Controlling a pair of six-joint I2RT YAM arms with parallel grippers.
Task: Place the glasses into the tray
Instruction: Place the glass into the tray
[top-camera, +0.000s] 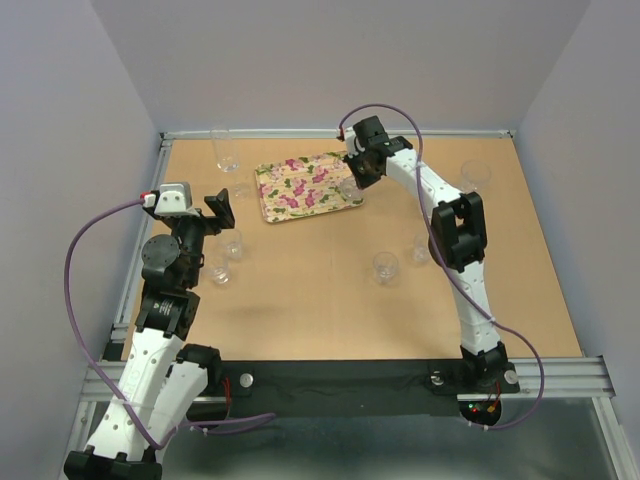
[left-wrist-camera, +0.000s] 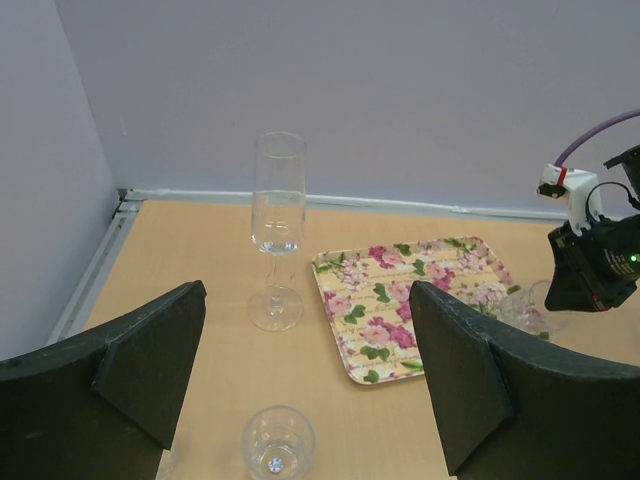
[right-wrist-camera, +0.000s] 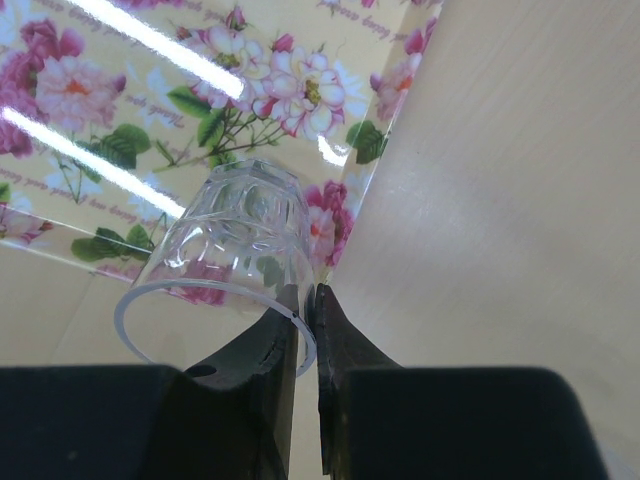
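Right gripper (right-wrist-camera: 308, 310) pinched on the rim of one tumbler (right-wrist-camera: 240, 235), tilted over the right edge of the flowered tray (top-camera: 300, 190), which looks otherwise bare; left gripper (left-wrist-camera: 310, 345) wide open, empty; other glasses (top-camera: 385, 266) scattered on the table (top-camera: 300, 300), task barely begun

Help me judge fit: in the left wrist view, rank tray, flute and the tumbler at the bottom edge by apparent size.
1. Tray: largest, widest by far.
2. Flute: tall but slim.
3. Tumbler: smallest, even though it sits nearest the camera, so its last place is safe.
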